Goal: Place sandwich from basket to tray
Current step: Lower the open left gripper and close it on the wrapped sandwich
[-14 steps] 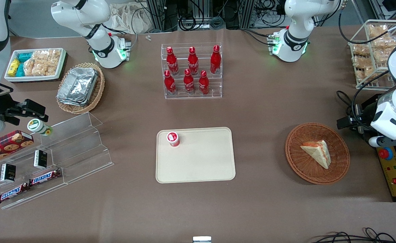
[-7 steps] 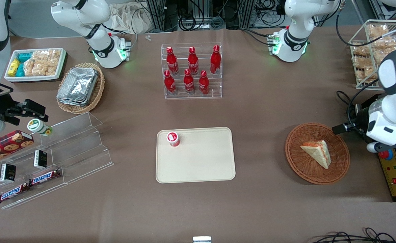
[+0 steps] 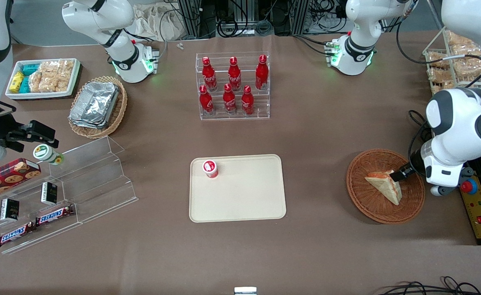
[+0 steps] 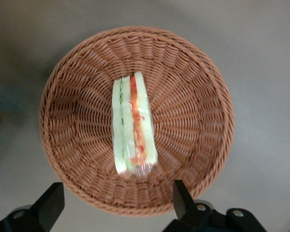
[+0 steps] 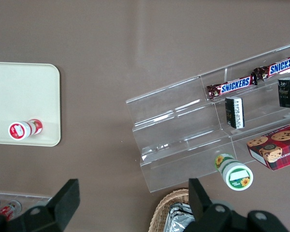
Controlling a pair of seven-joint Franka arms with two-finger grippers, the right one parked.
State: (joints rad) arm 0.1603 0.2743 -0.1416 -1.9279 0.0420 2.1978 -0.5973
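Two fingers (image 4: 50,205) spread wide, gripper (image 4: 116,205) above sandwich (image 4: 133,124), basket (image 4: 67,87), touching nothing.

White arm; black gripper (image 4: 113,205) fingers

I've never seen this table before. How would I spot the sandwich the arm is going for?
Look toward the working arm's end of the brown table for the round reddish-brown wicker basket. The sandwich lies in it alone, with the open gripper poised above it. It is a pale triangular bread wedge with a red-orange filling stripe, unlike the bagged beige snacks in the wire rack.
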